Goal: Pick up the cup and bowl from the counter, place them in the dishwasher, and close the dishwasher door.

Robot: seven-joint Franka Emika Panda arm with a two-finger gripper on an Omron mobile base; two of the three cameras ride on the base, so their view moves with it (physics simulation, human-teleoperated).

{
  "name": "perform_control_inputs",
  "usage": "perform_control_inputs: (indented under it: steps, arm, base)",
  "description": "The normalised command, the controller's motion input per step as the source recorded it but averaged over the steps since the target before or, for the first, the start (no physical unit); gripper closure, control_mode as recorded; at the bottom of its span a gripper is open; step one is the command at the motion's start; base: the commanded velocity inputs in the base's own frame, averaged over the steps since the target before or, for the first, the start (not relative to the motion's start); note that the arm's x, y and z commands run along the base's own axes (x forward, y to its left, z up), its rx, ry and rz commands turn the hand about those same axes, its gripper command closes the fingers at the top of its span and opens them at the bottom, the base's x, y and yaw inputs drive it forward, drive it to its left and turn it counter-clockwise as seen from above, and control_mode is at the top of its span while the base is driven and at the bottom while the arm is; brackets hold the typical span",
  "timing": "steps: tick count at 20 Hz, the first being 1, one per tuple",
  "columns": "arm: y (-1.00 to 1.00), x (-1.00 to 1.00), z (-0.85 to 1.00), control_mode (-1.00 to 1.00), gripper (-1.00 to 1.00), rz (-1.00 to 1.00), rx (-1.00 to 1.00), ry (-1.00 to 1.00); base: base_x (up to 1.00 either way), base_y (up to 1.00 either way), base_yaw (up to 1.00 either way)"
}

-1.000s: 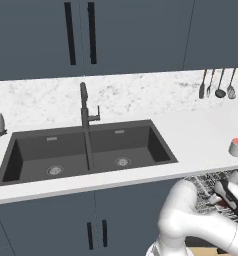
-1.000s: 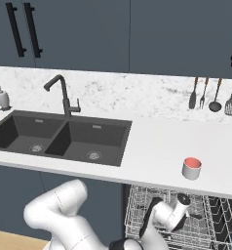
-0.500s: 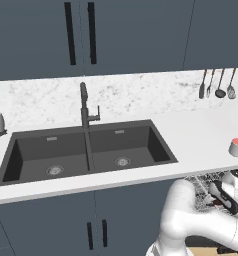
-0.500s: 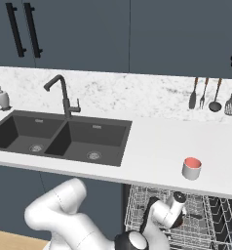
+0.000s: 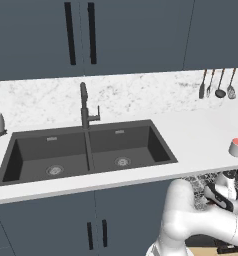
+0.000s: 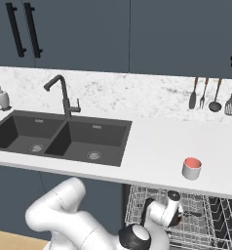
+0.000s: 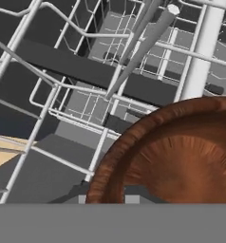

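The gripper (image 6: 172,215) hangs over the dishwasher (image 6: 196,215) rack, the bowl (image 7: 172,152) at five o'clock; whether its fingers pinch it, I cannot tell. Lower it level between wires. The cup (image 6: 191,168) waits on the counter (image 6: 152,151).

1. Cup (image 6: 191,168): small pale grey-white cylinder with a salmon-red inside and rim. It stands upright on the desk (image 6: 152,151), above the end effector (image 6: 172,215) and slightly to its right in the right base view.
2. Bowl (image 7: 174,152): round, dark reddish-brown, with a ribbed inner surface. It sits directly in front of the end effector in the hand view, its open side facing the camera.
3. Desk: long white speckled top with a black double sink, above the end effector.
4. Dishwasher (image 6: 205,224): open, grey wire racks exposed around and beyond the end effector, under the desk edge.
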Motion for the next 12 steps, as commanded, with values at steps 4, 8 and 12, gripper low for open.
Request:
perform_control_inputs:
  steps: [4,8,12]
  arm:
    - [0.00,0.00,0.00,-1.00,-1.00,0.00,0.00,0.00]
    - [0.00,-0.07,0.03,-1.00,-1.00,0.00,0.00,-0.01]
    - [0.00,-0.35,0.73,-1.00,-1.00,0.00,0.00,-0.07]
  base:
    - [0.00,0.00,0.00]
    - [0.00,0.00,0.00]
    - [0.00,0.00,0.00]
